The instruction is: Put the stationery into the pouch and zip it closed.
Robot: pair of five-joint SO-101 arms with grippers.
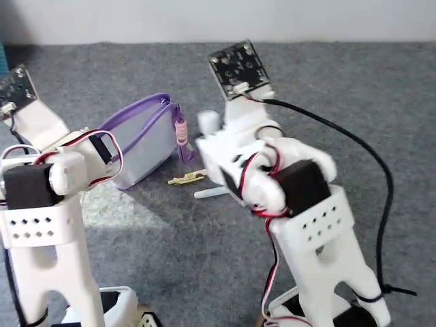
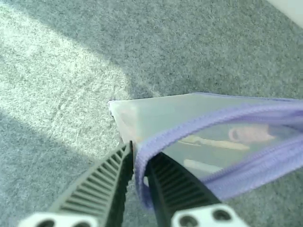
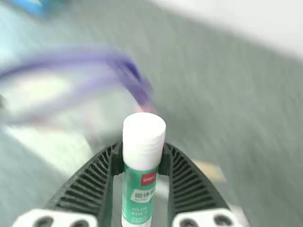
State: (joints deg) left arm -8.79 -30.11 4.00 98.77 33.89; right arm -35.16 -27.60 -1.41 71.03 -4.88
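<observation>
This looks to me like a small robotics lab bench. The left white plastic arm (image 1: 42,225) and the right white plastic arm (image 1: 320,238) stand on a desk (image 1: 381,95) covered in grey felt-like matting. A loose black cable (image 1: 386,184) and a bare black circuit board (image 1: 238,66) are exposed, and a plain white wall (image 1: 204,20) stands behind.

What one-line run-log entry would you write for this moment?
left hand: shut on pouch rim | right hand: shut on glue stick | pouch: open | carpet: yellow item, white item loose
</observation>
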